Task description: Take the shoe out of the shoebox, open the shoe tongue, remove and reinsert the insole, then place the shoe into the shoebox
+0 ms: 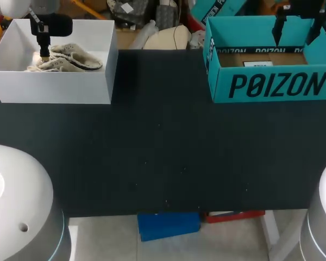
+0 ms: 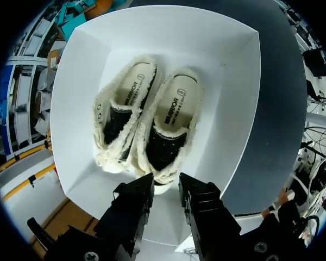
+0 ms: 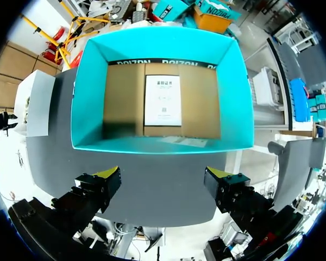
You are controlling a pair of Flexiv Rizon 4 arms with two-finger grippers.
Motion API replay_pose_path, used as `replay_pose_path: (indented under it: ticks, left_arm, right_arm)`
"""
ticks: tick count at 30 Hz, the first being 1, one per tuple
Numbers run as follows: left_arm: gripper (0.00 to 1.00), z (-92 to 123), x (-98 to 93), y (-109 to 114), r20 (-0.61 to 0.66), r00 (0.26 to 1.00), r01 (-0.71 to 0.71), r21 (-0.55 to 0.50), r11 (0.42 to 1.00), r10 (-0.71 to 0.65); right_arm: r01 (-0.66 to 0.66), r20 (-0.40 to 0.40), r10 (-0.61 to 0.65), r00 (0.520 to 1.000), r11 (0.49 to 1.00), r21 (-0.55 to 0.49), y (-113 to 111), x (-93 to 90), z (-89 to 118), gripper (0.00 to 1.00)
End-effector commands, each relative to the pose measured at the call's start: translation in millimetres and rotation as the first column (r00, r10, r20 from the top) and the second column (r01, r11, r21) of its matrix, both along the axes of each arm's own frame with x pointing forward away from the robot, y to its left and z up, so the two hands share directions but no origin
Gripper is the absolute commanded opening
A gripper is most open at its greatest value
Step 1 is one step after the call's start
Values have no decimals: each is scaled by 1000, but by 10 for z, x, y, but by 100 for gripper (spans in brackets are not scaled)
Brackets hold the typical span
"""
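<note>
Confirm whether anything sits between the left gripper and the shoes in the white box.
Nothing visible. The left gripper is over the open-topped white box, and the two fleece-lined shoes lie uncovered, side by side, just ahead of it.

A dark, matte table [image 1: 168, 157] fills the head view from its far edge to its straight near edge, its top evenly lit, flecked with a few pale specks [image 1: 167, 203] toward the near edge, and carried on a pale leg [image 1: 270, 235] under its near right corner.

Overhead head view; wrist views straight down.
</note>
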State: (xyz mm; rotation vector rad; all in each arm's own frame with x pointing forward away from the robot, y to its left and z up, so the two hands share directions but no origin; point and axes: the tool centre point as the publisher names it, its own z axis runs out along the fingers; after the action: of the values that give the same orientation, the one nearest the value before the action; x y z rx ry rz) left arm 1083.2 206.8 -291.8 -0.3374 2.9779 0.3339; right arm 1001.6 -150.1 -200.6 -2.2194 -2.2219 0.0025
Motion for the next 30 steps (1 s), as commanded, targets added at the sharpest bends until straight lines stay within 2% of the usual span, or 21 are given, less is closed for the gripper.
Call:
replay_pose_path:
  ticks: [1, 4, 6, 10, 17, 30]
  left_arm:
    - [35, -136, 150, 49, -26, 1000, -10, -7, 1000, 10]
    - [36, -177, 196, 72, -30, 999, -16, -10, 1000, 15]
    - [45, -188, 235, 88, -31, 999, -19, -10, 1000, 19]
    - [48, -212, 302, 130, -36, 999, -37, -11, 999, 37]
    - [45, -370, 411, 171, -52, 997, -49, -19, 999, 48]
    - [45, -648, 522, 3, -63, 998, -11, -37, 999, 8]
  right_arm:
    - [1, 0, -1, 1000, 1000, 0, 0, -2, 3, 100]
    - [1, 0, -1, 1000, 1000, 0, 0, -2, 3, 100]
    - [1, 0, -1, 1000, 1000, 0, 0, -2, 3, 100]
    - [1, 0, -1, 1000, 1000, 0, 0, -2, 3, 100]
    - [1, 0, -1, 1000, 1000, 0, 0, -2, 3, 100]
    - [1, 0, -1, 1000, 1000, 0, 0, -2, 3, 100]
